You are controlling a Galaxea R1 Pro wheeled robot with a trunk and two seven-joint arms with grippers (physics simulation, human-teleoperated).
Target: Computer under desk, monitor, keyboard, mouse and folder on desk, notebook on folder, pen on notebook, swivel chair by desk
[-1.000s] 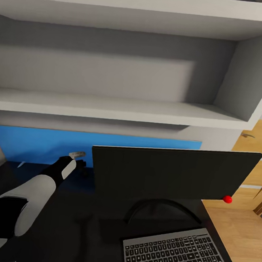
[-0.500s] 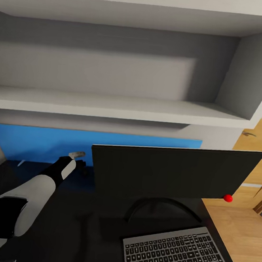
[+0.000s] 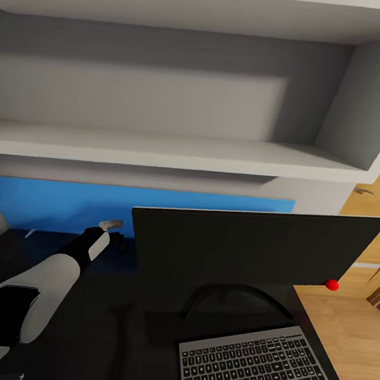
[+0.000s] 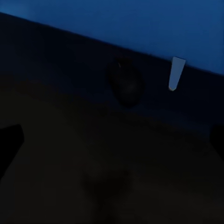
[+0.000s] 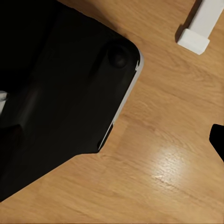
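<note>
Left arm reaching for the mouse behind the screen

The left gripper (image 3: 113, 229) hovers at the far left of the worktop (image 3: 86, 319), its jaws wide in the wrist view, just short of the dark mouse (image 4: 125, 82) lying before the blue panel (image 3: 56, 204). It should come down squarely over the mouse and close gently, clear of the monitor (image 3: 254, 250). The keyboard (image 3: 255, 366) lies near right. I cannot tell the right gripper's state. Since a second ago the camera has tilted slightly; the arm stays put.
</note>
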